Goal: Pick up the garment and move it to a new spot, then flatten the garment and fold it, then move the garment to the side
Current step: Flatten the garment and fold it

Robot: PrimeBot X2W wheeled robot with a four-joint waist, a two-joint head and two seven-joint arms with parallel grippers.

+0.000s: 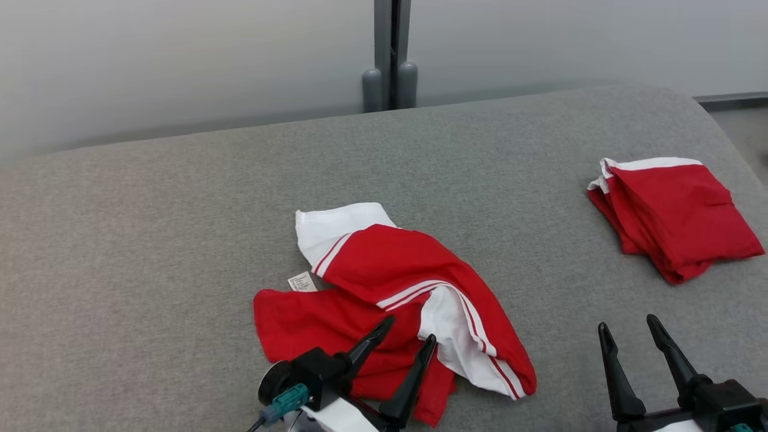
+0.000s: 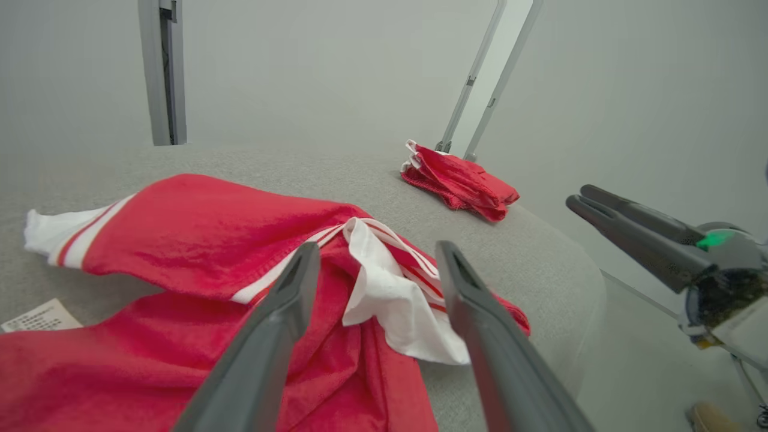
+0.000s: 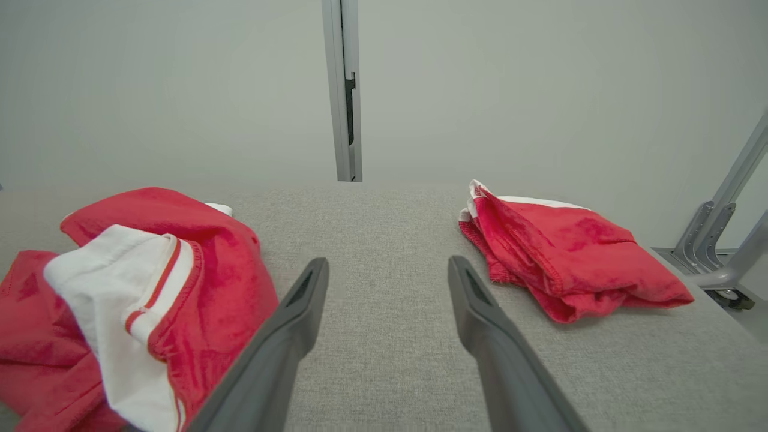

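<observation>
Nearest the robot, the left gripper (image 1: 411, 331) is seen with its two dark fingers spread wide and nothing held between them. It is poised over the near edge of the crumpled garment (image 1: 390, 270); the tips do not touch the cloth. The right gripper (image 1: 627, 324) is likewise spread and empty, set over bare grey upholstered surface (image 1: 150, 240) well to the garment's right.

The coming pick-up is judged to turn on one relation: the garment lies directly ahead of the left fingers, its long axis running on a diagonal from far-left to near-right, so the left arm is the nearer one.

The garment is made of soft, limp knit — red, with white bands edged in thin stripes — and is heaped in loose folds near the middle front of the surface. A small printed label (image 1: 302, 282) is turned out at its left side. The surface itself is a coarse, matte weave with a rounded far corner.

Farther off to the right, a second red-and-white piece (image 1: 678, 216) lies folded into a neat, flat stack. Beyond the far edge, a grey post (image 1: 390, 60) is seen against a pale wall.
</observation>
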